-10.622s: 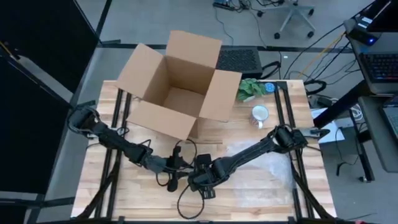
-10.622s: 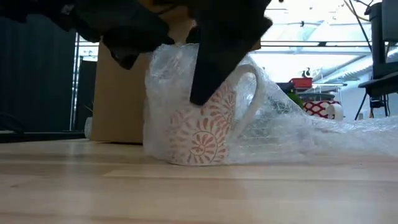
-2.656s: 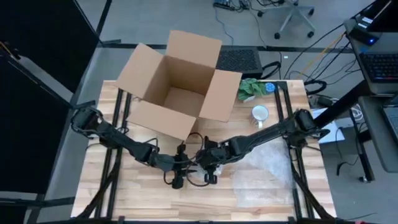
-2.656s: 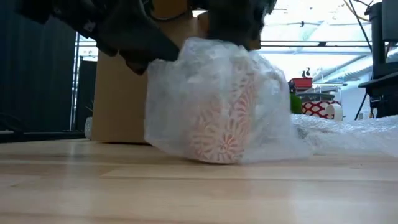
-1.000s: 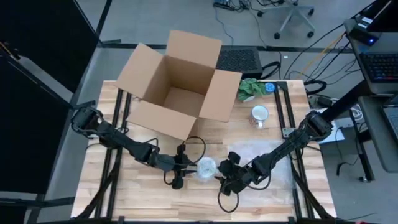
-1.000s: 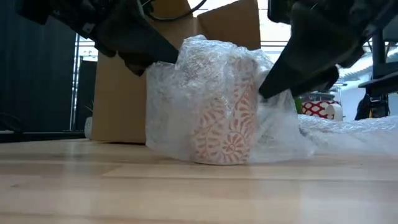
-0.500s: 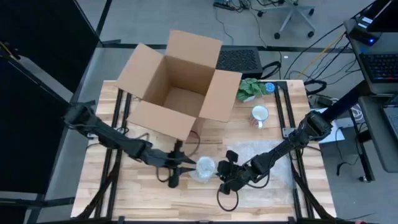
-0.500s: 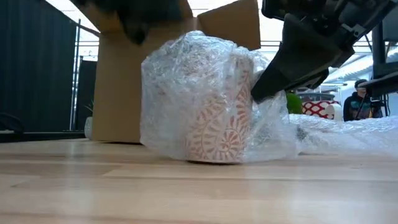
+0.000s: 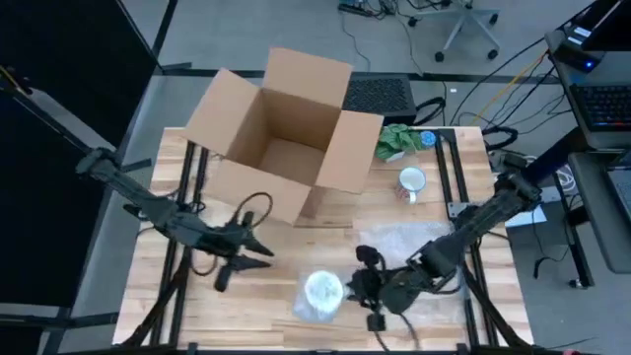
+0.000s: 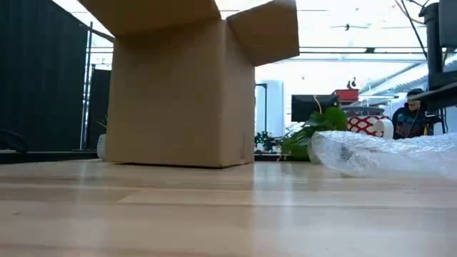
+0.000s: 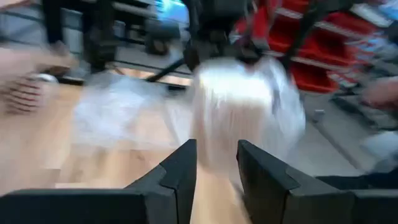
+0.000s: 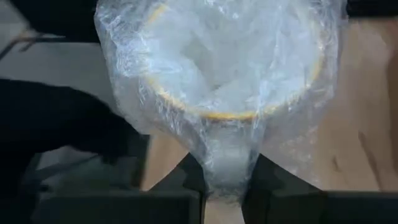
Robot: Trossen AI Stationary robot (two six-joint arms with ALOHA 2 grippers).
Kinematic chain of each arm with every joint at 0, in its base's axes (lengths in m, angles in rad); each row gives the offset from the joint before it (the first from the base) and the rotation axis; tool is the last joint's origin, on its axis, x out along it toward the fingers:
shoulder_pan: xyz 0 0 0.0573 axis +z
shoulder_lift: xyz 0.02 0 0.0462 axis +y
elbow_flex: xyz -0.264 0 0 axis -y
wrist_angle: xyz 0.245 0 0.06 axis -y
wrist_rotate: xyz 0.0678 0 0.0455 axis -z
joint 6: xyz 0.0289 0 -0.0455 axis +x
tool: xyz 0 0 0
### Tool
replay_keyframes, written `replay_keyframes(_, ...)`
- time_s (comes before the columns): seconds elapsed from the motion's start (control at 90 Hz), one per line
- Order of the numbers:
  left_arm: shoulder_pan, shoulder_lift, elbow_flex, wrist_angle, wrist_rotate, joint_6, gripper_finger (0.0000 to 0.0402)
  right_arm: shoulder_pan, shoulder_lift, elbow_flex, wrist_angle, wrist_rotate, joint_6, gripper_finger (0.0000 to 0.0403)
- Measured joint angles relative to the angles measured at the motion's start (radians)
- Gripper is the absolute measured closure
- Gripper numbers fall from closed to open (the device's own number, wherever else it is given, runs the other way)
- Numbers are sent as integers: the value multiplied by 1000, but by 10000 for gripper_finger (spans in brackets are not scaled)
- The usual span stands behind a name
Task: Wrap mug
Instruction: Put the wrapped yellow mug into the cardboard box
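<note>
Now wrapped mug [image 9: 322, 291] pinched in right end effector [image 9: 353, 289], off table.

high: straight down | low: table-level, far | wrists: close | shared: cardboard box [image 9: 281, 133]
</note>
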Motion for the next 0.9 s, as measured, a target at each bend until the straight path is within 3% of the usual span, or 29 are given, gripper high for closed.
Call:
replay_keyframes(0.122,-88,-38,0,-38,46,-19,297,1,-19,185,-103,41,-112,366)
replay_keyframes(0.267,-159,-68,0,-57,2,-15,297,-58,-20,398,-211,86,-266,366)
replay_keyframes(0.389,-188,-89,0,-76,-44,18,297,-170,-20,531,-243,94,-381,366)
replay_keyframes(0.522,-192,-107,0,-81,-70,57,297,-363,-20,583,-236,76,-487,366)
replay_keyframes(0.711,-192,-118,0,-86,-109,82,297,-704,41,583,-116,-152,-518,366)
replay_keyframes(0.9,-192,-118,0,-90,-118,81,297,-924,197,583,-84,-350,-457,366)
